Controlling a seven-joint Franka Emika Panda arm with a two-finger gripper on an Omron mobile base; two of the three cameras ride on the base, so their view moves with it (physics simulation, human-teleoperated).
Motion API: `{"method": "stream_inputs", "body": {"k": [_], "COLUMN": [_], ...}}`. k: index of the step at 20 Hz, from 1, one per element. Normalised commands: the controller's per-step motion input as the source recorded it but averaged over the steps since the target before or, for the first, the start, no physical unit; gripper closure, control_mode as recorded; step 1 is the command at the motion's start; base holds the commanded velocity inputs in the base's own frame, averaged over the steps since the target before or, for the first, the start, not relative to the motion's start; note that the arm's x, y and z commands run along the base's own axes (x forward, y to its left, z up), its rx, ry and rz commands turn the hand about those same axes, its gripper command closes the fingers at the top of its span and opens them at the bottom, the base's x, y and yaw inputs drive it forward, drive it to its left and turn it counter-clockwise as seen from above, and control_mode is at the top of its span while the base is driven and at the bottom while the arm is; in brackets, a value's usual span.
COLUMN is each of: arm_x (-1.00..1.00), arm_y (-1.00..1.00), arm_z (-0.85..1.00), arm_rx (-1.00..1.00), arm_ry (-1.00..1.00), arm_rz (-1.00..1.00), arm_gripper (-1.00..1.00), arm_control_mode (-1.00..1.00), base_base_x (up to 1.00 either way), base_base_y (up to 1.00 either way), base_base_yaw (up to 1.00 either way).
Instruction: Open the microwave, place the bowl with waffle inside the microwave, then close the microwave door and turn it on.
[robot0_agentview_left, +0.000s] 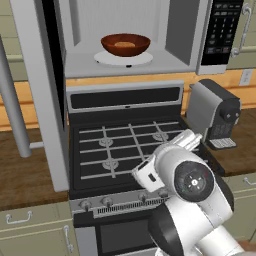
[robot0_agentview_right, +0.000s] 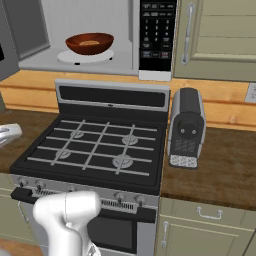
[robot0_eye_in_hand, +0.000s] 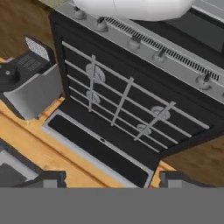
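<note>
Wooden counters run to either side of a black gas stove (robot0_agentview_left: 122, 150), and the microwave (robot0_agentview_left: 135, 37) is mounted directly above it. The microwave door (robot0_agentview_left: 42, 90) is swung wide open, hanging down past the stove's left edge with its long grey bar handle (robot0_agentview_left: 12, 107) further out. Inside the cavity, above the stove's back panel, the bowl (robot0_agentview_left: 125, 44) is seated on the white turntable (robot0_agentview_left: 123, 58), and the waffle (robot0_agentview_left: 124, 45) is seen lying in it. A grey coffee machine (robot0_agentview_right: 186, 127) stands just beside the stove on its right.

The gripper (robot0_eye_in_hand: 111, 180) is held over the stove and looks down on the grates; its two dark fingertips are set well apart with nothing between them, so it is judged open and empty.

Opening and placing are judged complete; the step in hand is closing. For the next move, the arm would need to be carried to the left of the stove, behind the open door's outer face, and the door pushed shut before the button panel (robot0_agentview_left: 223, 30), above the stove's right rear corner, is pressed.
</note>
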Motion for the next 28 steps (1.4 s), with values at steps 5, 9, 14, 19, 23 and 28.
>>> {"method": "stream_inputs", "body": {"k": [5, 9, 14, 19, 23, 28], "arm_x": [0.0, -0.03, -0.01, 0.0, 0.0, 0.0], "arm_y": [0.14, 0.36, 0.68, 0.58, 0.48, 0.47], "arm_z": [-0.24, 0.0, -0.03, -0.16, -0.08, 0.0], "arm_rx": [-0.43, -0.56, -0.54, -0.65, -0.66, -0.6], "arm_ry": [-0.03, 0.0, 0.0, 0.08, 0.12, 0.01], "arm_rz": [0.01, 0.03, 0.08, 0.1, 0.1, 0.07], "arm_gripper": [1.0, 1.0, 1.0, 1.0, 1.0, 1.0], "arm_control_mode": [-1.0, -1.0, -1.0, -1.0, -1.0, -1.0], "base_base_x": [0.0, 0.0, 0.0, 0.0, 0.0, 0.0], "base_base_y": [0.0, 0.0, 0.0, 0.0, 0.0, 0.0], "base_base_yaw": [0.0, 0.0, 0.0, 0.0, 0.0, 0.0]}}
